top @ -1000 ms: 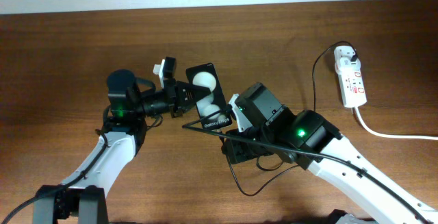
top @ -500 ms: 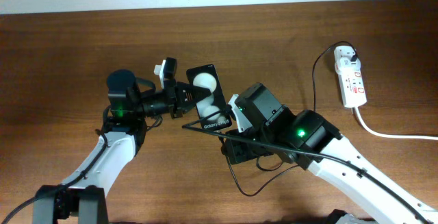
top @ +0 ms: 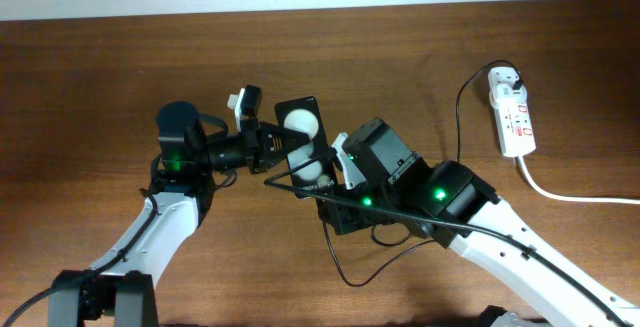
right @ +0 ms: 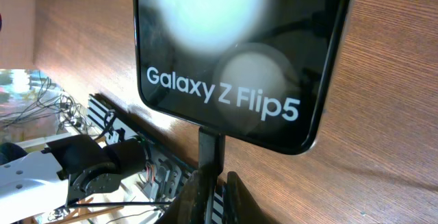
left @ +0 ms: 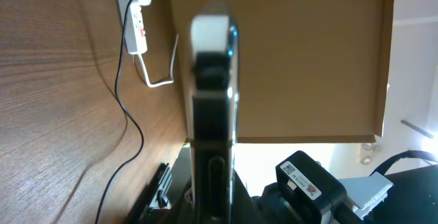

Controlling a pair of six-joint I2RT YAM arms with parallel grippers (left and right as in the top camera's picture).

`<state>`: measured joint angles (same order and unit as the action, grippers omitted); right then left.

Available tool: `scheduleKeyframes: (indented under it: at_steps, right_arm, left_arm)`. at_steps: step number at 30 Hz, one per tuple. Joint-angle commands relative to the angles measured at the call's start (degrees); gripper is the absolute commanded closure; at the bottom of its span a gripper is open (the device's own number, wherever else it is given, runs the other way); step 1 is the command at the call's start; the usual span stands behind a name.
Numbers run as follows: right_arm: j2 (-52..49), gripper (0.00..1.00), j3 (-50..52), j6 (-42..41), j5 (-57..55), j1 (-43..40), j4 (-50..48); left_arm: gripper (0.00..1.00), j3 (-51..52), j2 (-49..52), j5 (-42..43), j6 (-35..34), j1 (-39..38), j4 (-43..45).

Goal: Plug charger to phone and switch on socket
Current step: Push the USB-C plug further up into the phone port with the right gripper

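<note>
The black phone (top: 302, 130) is held off the table, edge-on in the left wrist view (left: 213, 80), with my left gripper (top: 272, 147) shut on its sides. In the right wrist view the phone (right: 233, 53) shows "Galaxy Z Flip5" lettering. My right gripper (top: 338, 169) is shut on the charger's plug tip (right: 211, 152), which meets the phone's bottom edge. The thin black charger cable (top: 458, 127) runs to the white adapter head (top: 507, 79) on the white socket strip (top: 516, 119) at the far right.
The socket's thick white cord (top: 570, 195) trails to the right edge. The charger cable (top: 345, 272) loops on the table under my right arm. The strip also shows in the left wrist view (left: 135, 20). The table's far edge meets a white wall.
My right gripper has barely moved, with the plug at the phone's lettered end, which still shows in the overhead view. The left gripper shifted the phone slightly.
</note>
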<state>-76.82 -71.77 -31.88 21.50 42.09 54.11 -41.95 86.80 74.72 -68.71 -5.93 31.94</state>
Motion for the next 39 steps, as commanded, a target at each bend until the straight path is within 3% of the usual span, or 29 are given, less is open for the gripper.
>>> scheduleKeyframes:
  at_steps: [1, 13, 19, 21, 23, 25, 32, 39]
  right_arm:
    - [-1.2, 0.87, 0.2, -0.1, -2.2, -0.1, -0.2]
    - [-2.3, 0.88, 0.2, -0.2, 1.4, -0.1, 1.6]
    - [-2.3, 0.82, 0.2, -2.7, 1.4, -0.1, 0.5]
    - [-2.3, 0.83, 0.2, -2.7, 1.0, -0.1, -0.5]
    - [-2.3, 0.93, 0.2, -2.7, 0.3, -0.1, -1.4]
    - [-2.3, 0.96, 0.2, -2.7, 0.0, -0.1, -1.5]
    - [-2.3, 0.96, 0.2, -2.7, -1.2, -0.1, -3.8]
    - [-2.3, 0.96, 0.1, -2.7, -1.1, -0.1, -8.5]
  left_arm:
    - [1.0, -1.4, 0.0, 2.7, 1.1, -0.1, 0.3]
    - [1.0, -1.4, 0.0, -0.7, 1.6, -0.1, 0.3]
    - [1.0, -1.4, 0.0, -2.1, 1.5, -0.1, 0.1]
    - [1.0, -1.4, 0.0, -2.7, 1.6, -0.1, -2.3]
    - [1.0, -1.4, 0.0, -2.7, 1.6, -0.1, -5.2]
    - [1.0, -1.4, 0.0, -2.6, 1.6, -0.1, -5.7]
    - [1.0, -1.4, 0.0, 4.4, 6.1, -0.1, -5.5]
    - [1.0, -1.4, 0.0, 8.5, 6.1, -0.9, -5.5]
